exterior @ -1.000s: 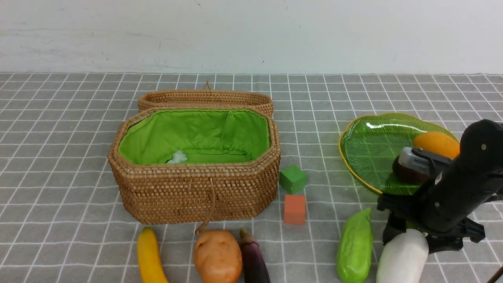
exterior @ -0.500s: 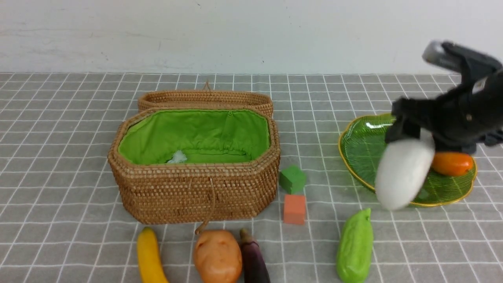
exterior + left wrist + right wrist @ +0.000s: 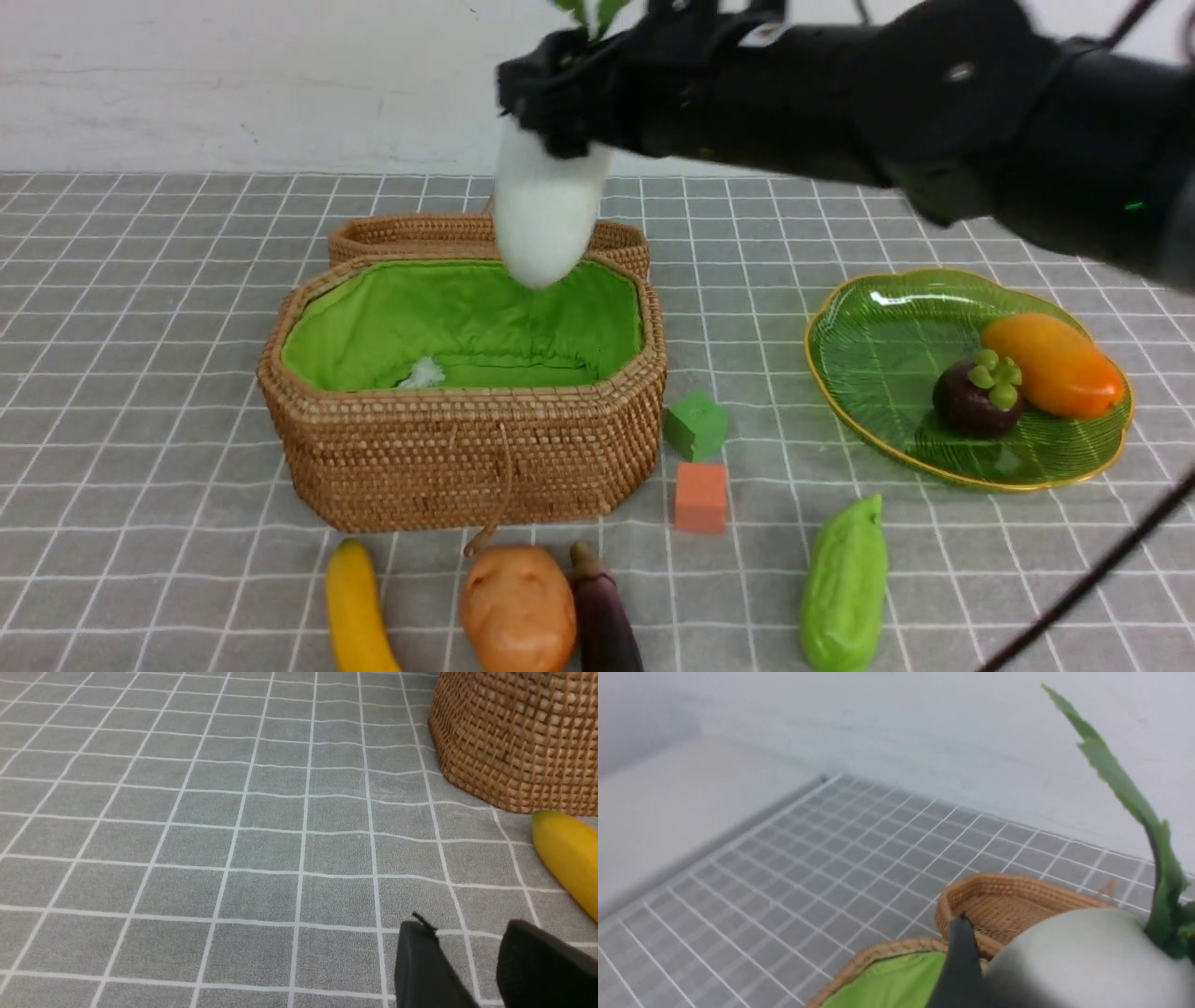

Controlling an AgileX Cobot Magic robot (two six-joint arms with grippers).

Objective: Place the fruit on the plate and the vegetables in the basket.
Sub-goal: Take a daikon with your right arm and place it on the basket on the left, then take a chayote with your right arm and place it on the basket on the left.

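Cloth [image 3: 140,420] with a grey-and-white grid covers the table. Along the bottom edge of the front view lie, from left to right, the banana [image 3: 355,607], the potato [image 3: 516,609] with the eggplant [image 3: 602,611] just beside it, and, further right, the gourd [image 3: 845,583]. The left gripper [image 3: 467,938] shows only in its own wrist view, low over the cloth near the banana's tip and a corner of the basket [image 3: 514,742]. Its two dark fingers stand apart with only cloth between them. Above the eggplant in the front view sits the orange cube [image 3: 700,497], with the green cube [image 3: 695,426] right behind it, beside the basket's right end. The basket [image 3: 467,457] fills the middle left of the frame, open, a small white scrap [image 3: 422,373] lying on its green lining. At the right of the frame the plate [image 3: 868,345] carries the mangosteen [image 3: 978,397] and the mango [image 3: 1053,364] side by side. At the top centre the right gripper [image 3: 553,126] clamps the radish [image 3: 544,219] by its upper end. The radish hangs tip down in the air above the basket, its leaves [image 3: 1134,812] sticking up and one finger [image 3: 959,961] pressed against its side. Behind the basket the lid [image 3: 392,235] lies open, and a white wall [image 3: 233,84] closes the scene.
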